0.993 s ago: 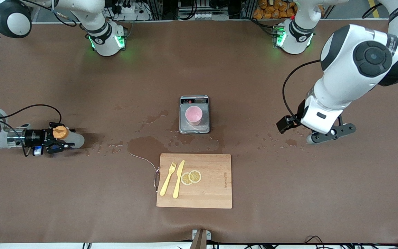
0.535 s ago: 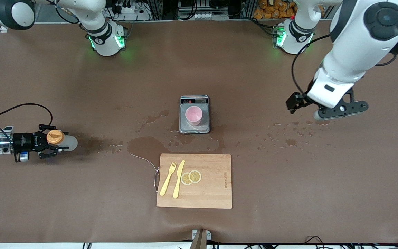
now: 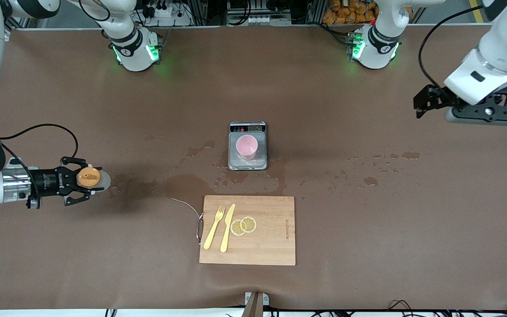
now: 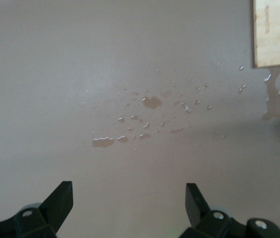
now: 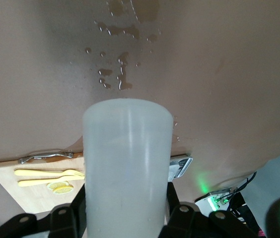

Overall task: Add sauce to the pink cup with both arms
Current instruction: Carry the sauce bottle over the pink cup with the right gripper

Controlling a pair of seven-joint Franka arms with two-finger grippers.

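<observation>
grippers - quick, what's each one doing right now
Left gripper: open, holding nothing, over wet spots on the table.
Right gripper: shut on the sauce bottle, toward the right arm's end of the table.

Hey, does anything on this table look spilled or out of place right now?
Yes. Wet patches and droplets spread over the table around the scale, between it and the board, with more drops toward the left arm's end. The cup stands upright on the scale.
</observation>
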